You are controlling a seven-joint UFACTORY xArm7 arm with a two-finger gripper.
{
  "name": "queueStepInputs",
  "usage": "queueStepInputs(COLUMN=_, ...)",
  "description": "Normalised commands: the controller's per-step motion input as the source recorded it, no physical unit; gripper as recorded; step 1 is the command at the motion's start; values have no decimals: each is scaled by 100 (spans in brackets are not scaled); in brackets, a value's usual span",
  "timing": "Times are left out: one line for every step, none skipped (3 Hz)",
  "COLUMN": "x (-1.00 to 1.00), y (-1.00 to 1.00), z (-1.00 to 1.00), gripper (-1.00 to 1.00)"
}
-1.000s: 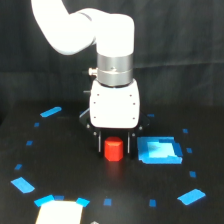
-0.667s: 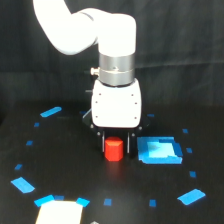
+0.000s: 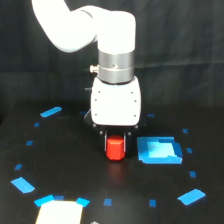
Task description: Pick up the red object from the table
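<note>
The red object (image 3: 115, 149) is a small red-orange stubby block standing on the black table (image 3: 65, 165), just left of the blue square patch (image 3: 159, 150) in the exterior view. My gripper (image 3: 116, 142) hangs straight down from the white arm and is lowered over the block. Its dark fingers (image 3: 103, 134) stand on either side of the block, with the jaws apart and close to its sides. The block's top edge is visible just below the white gripper body. The block appears to rest on the table.
Small blue tape marks dot the table, among them marks at the left (image 3: 50, 111), the front left (image 3: 22, 184) and the front right (image 3: 191, 196). A pale rectangular thing (image 3: 58, 212) lies at the front edge.
The gripper's fingers have closed in slightly on the block's sides. The red object has shifted slightly towards the exterior view's right.
</note>
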Motion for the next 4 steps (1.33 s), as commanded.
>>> queueStepInputs(x=-17, y=43, z=95, gripper=-100)
queueStepInputs(x=-73, y=77, z=94, gripper=-100)
queueStepInputs(x=-100, y=14, z=88, gripper=-100)
queueStepInputs(x=-36, y=29, z=100, gripper=-100)
